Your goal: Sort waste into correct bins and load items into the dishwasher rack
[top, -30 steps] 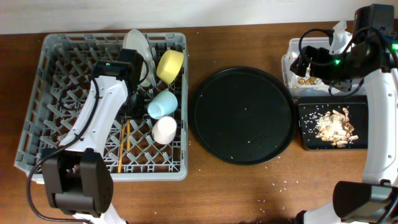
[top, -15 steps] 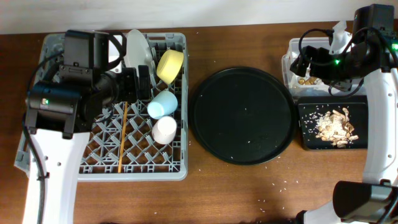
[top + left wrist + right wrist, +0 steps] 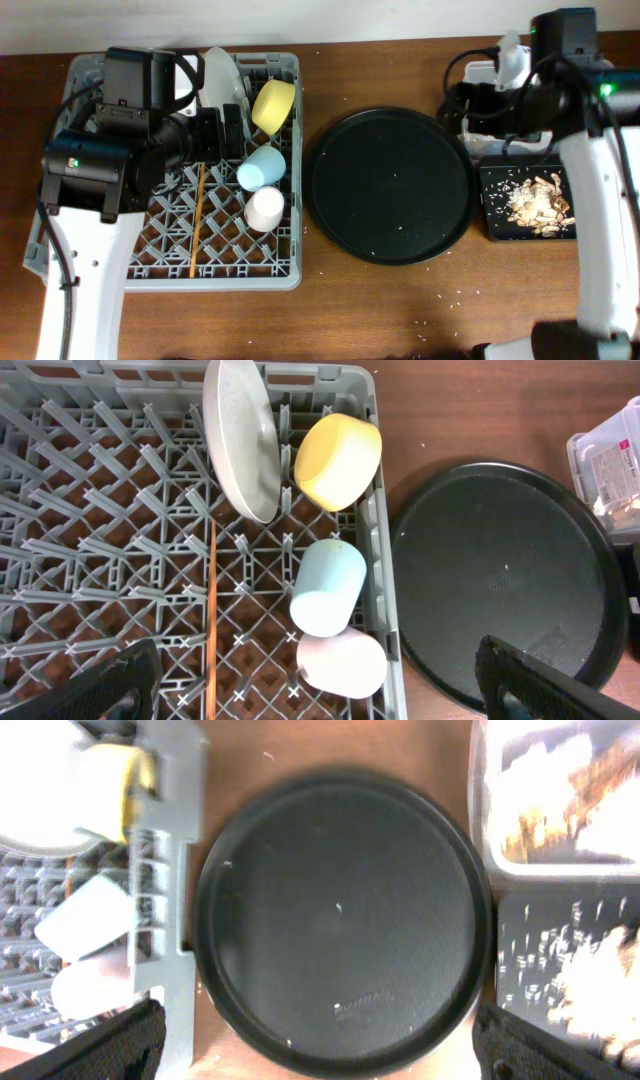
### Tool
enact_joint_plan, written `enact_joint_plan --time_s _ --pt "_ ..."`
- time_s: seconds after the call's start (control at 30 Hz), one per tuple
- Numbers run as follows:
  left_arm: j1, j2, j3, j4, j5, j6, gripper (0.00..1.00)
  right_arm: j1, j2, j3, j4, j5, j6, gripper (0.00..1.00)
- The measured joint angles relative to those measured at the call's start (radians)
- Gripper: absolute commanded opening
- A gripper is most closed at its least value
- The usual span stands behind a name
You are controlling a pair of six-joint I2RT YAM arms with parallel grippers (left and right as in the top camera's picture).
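Overhead view, contents as found.

- Dishwasher rack [image 3: 270, 280], grey, left of table. It holds a white plate [image 3: 240, 440] on edge between pegs, a yellow bowl [image 3: 338, 460] tipped just beside it, a light-blue cup [image 3: 325, 588] and a pink cup [image 3: 342, 665] lying on their sides and touching, and wooden chopsticks [image 3: 212, 610] flat on the grid.
- Round black tray [image 3: 390, 185], centre. Bare except for pale specks.
- Shallow black tray [image 3: 492, 225], right, holding beige food scraps [image 3: 535, 200].
- Clear tub [image 3: 482, 810], just behind the shallow tray.
- Left gripper [image 3: 320, 695], above the rack. Fingers spread wide, carrying nothing.
- Right gripper [image 3: 325, 1040], above the round tray. Fingers spread wide, carrying nothing.

Assessment: sorting and loading look essentially complete, so the step in hand is probably clearing the arms away. Lift each arm straight up before swinging it out. The left arm should stay clear of the plate's upper rim, and the right arm clear of the tub wall.

Not determinable:
- In the overhead view the right arm and its cabling cover most of the tub.
- The right wrist view is blurred, so the tub's pale and brown contents cannot be identified.
- The chopsticks' lower ends are cut off in the left wrist view.
- The specks are too small to name.
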Motion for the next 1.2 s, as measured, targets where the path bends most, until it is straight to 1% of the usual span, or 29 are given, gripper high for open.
enact_joint_plan --time_s 0.07,0.13,0.2,0.27,0.33,0.43,0.5,0.53,0.6,0.7,0.9,1.0,1.07,1.2 --pt "0.0 0.0 0.0 0.0 0.0 0.0 0.99 0.094 -0.117 -0.044 0.113 0.093 -0.024 0.98" --pt "0.0 0.0 0.0 -0.002 0.0 0.0 0.99 0.135 -0.215 -0.117 0.234 0.141 -0.088 0.99" --pt "0.0 0.0 -0.001 -0.004 0.0 0.0 0.99 0.146 -0.389 -0.345 0.519 0.161 -0.146 0.98" --pt "0.0 0.0 -0.002 -0.006 0.0 0.0 0.99 0.146 -0.489 -0.539 0.663 0.164 -0.176 0.99" --pt "0.0 0.0 -0.002 -0.007 0.0 0.0 0.99 0.146 -0.616 -0.799 0.787 0.163 -0.198 0.98" --pt "0.0 0.0 -0.002 -0.008 0.001 0.0 1.0 0.146 -0.792 -1.103 0.965 0.163 -0.214 0.99" --pt "0.0 0.0 -0.002 -0.008 0.003 0.0 0.99 0.146 -0.987 -1.331 1.08 0.164 -0.218 0.98" --pt "0.0 0.0 -0.002 -0.009 0.003 0.0 0.99 0.146 -1.07 -1.415 1.138 0.164 -0.218 0.98" --pt "0.0 0.0 -0.003 -0.008 0.003 0.0 1.0 0.146 -1.184 -1.528 1.235 0.163 -0.22 0.99" --pt "0.0 0.0 -0.002 -0.008 0.003 0.0 1.0 0.146 -1.369 -1.708 1.298 0.164 -0.221 0.99" --pt "0.0 0.0 -0.002 -0.007 0.003 0.0 1.0 0.146 -1.497 -1.888 1.376 0.164 -0.22 0.99" --pt "0.0 0.0 -0.002 -0.006 0.003 0.0 0.99 0.146 -1.553 -1.906 1.337 0.164 -0.22 0.98" --pt "0.0 0.0 -0.002 -0.007 0.003 0.0 0.99 0.146 -1.58 -1.905 1.27 0.164 -0.22 0.98" --pt "0.0 0.0 -0.002 -0.006 0.003 0.0 0.99 0.146 -1.58 -1.906 1.265 0.164 -0.22 0.99"
